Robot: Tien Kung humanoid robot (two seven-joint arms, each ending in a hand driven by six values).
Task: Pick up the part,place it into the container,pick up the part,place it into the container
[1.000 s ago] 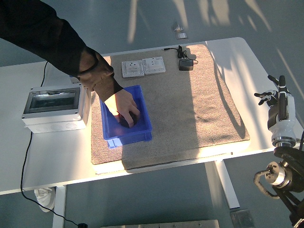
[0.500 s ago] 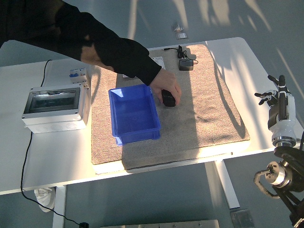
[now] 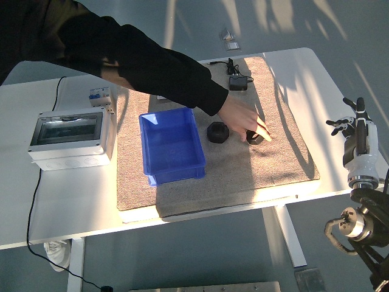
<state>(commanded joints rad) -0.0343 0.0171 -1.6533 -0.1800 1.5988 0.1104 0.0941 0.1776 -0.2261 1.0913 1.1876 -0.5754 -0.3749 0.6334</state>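
The robot's right hand (image 3: 354, 125) hangs off the tabletop's (image 3: 73, 201) right edge, fingers spread and empty, while a person's hand (image 3: 245, 120) sets a second black part (image 3: 254, 139) beside the first part (image 3: 217, 132) near the blue container (image 3: 172, 146), so picking up looks not yet begun.

Person's hand (image 3: 244, 120) moved from inside the bin (image 3: 172, 146), a second ago, out over the mat (image 3: 276, 146) to the right; now resting on a second small black part (image 3: 254, 139) near the mat's middle; first black part (image 3: 217, 132) out of the bin, left lying free on the mat just right of it, no longer covered by the hand; bin shifted rightward and turned straighter since a second ago, now empty; sleeve (image 3: 146, 67) stretched further across the table, hiding the sockets at the back.
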